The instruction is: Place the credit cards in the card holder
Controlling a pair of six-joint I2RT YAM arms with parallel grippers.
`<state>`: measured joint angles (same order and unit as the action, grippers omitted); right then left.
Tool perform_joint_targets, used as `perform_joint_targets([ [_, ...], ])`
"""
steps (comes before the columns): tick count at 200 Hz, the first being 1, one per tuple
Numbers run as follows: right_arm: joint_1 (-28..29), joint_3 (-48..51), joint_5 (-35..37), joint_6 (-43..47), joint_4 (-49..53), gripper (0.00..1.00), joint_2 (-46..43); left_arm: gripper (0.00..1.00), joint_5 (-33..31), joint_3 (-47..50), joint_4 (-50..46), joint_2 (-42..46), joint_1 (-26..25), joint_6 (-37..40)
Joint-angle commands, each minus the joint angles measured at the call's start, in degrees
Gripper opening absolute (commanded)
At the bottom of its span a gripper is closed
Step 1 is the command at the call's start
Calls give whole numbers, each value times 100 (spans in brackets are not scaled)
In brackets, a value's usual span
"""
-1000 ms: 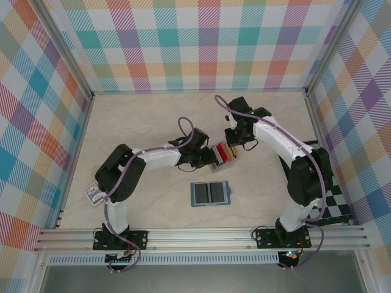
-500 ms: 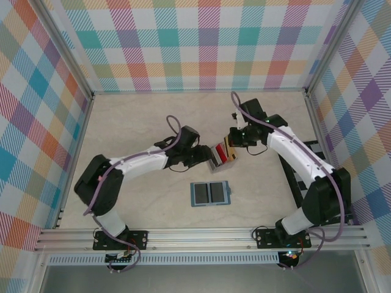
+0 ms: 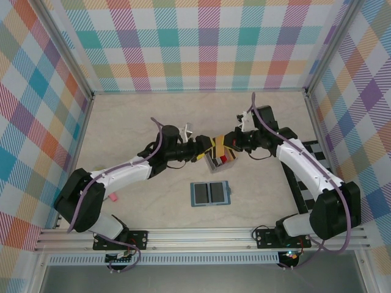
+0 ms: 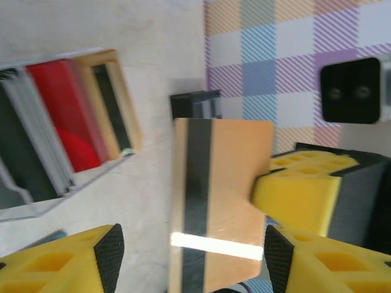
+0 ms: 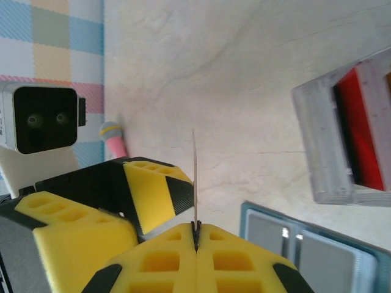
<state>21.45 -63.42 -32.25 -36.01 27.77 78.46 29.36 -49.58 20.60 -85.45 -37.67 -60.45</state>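
Observation:
A gold credit card (image 3: 217,145) with a black stripe (image 4: 221,201) hangs above the table between the two grippers. My right gripper (image 3: 228,144) is shut on its edge; the card stands edge-on (image 5: 194,180) out of those jaws (image 5: 195,235). My left gripper (image 4: 194,259) is open, its pads standing wide on either side of the card, apart from it. Just below, a small clear rack (image 3: 220,163) holds red, black and grey cards (image 4: 61,131). The teal card holder (image 3: 210,193) lies open and flat nearer the bases, dark grey inside (image 5: 305,253).
A black-and-white chequered board (image 3: 319,148) lies at the right under the right arm. A small pink object (image 3: 112,197) sits near the left arm's base. Plaid walls close in the table on three sides.
The left gripper has opened and let go of the clear rack; the right gripper now holds the gold card above the rack. The left arm has stretched out and up; the right wrist moved right.

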Motion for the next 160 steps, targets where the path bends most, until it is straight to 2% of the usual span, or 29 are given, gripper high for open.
perform_joint_targets([
  [1,-1,97,-583,-336,-546,3,-67,59,418,40,700,-94,32,-221],
  [60,-104,212,-681,-362,-576,5,-36,27,379,143,711,83,32,-235],
  [97,-150,316,-1084,-373,-776,13,-114,6,344,194,716,156,32,-272],
  [115,-151,378,-1436,-345,-940,19,-145,3,371,190,786,129,45,-336],
  [160,-228,530,-1763,-337,-1119,18,-208,3,468,168,870,98,47,-389],
])
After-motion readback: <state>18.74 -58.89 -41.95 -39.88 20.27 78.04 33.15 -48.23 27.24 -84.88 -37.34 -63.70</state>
